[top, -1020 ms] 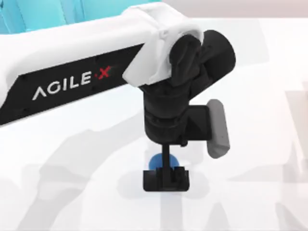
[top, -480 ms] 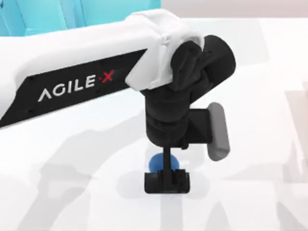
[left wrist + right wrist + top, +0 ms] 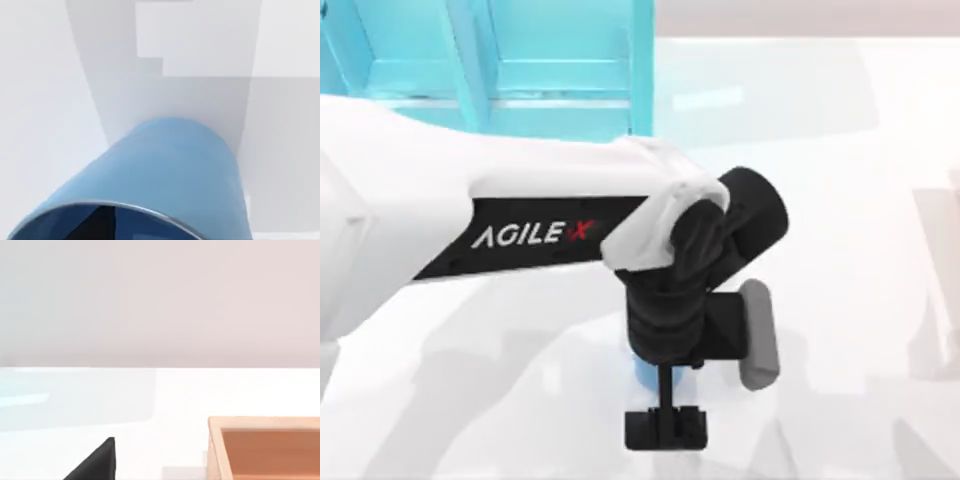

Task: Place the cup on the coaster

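**Cup goes with the left gripper toward 6 o'clock**

In the top view the left gripper (image 3: 665, 430) now sits nearer the 6 o'clock edge of the table (image 3: 860, 200) than it did a second ago. The forearm has swung down with it, uncovering the turquoise shelf unit (image 3: 550, 60) at 11 o'clock. The cup (image 3: 642, 376) has made the same trip. A moment ago it was a blue disc just at 12 o'clock of the gripper. Now it is a thin blue sliver at 11 o'clock of it, tucked under the wrist.

In the left wrist view the blue wall and round rim of the cup fill the near field, with pale table and shadow beyond its base. Of the fingers themselves only one dark tip shows, inside the cup's mouth. Because the cup has kept its place against the gripper through the move, I judge them to be clamped on the cup near its rim rather than standing apart.

For the task, this means pickup looks done and carrying has begun; the placing is not yet done. The right arm is idle. Its wrist view looks across the table at a tan, raised-rim tray (image 3: 265, 422), which may be the coaster, though I cannot tell. Where that piece lies relative to the cup cannot be read either.
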`<state>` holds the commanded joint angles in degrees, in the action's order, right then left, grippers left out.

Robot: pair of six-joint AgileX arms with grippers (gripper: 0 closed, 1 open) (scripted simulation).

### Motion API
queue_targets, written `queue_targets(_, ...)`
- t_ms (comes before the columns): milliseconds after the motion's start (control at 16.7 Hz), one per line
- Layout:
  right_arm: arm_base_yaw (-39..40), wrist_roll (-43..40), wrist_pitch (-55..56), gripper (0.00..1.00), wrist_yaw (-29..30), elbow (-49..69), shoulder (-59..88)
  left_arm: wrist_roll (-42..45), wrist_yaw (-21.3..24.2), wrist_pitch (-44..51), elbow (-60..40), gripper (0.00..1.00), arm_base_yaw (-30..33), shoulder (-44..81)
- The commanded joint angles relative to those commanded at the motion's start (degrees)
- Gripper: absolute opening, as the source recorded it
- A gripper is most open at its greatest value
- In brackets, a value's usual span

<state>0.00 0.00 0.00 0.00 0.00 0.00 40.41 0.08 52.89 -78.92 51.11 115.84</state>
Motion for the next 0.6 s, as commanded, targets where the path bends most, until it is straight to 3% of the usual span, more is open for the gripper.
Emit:
queue_targets(300, 0.0, 0.0, 0.0, 1.0, 0.0, 0.0, 0.0, 0.01, 0.0, -0.72, 0.66, 1.0, 0.01, 0.24)
queue_targets(600, 0.0, 0.0, 0.0, 1.0, 0.0, 0.0, 0.0, 0.01, 0.0, -0.72, 0.66, 0.62, 0.01, 0.24)
